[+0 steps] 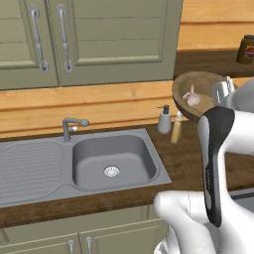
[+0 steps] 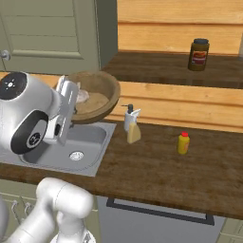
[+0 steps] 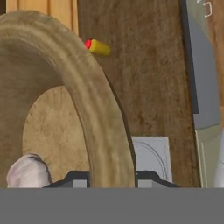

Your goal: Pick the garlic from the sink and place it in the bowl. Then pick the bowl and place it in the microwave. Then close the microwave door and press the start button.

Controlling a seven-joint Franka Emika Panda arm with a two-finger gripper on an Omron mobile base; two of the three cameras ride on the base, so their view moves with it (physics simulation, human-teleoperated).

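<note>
The brown wooden bowl (image 1: 197, 87) hangs tilted in the air above the counter, right of the sink (image 1: 89, 149). My gripper (image 1: 218, 95) is shut on its rim, one finger inside and one outside. The pale garlic (image 1: 191, 96) lies inside the bowl. In the hand view the bowl's thick rim (image 3: 103, 118) runs up between my fingertips (image 3: 74, 179), and the garlic (image 3: 26, 173) sits at the lower left. From the right base view the bowl (image 2: 102, 92) is held over the sink's right edge (image 2: 95, 142) with the garlic (image 2: 83, 96) inside. The microwave and its door are out of view.
A soap dispenser (image 1: 164, 120) and a tan bottle (image 1: 176, 128) stand behind the sink's right corner. A small yellow bottle (image 2: 183, 143) stands on the counter to the right, and a jar (image 2: 199, 54) on the raised ledge behind. The tap (image 1: 69, 126) rises behind the basin.
</note>
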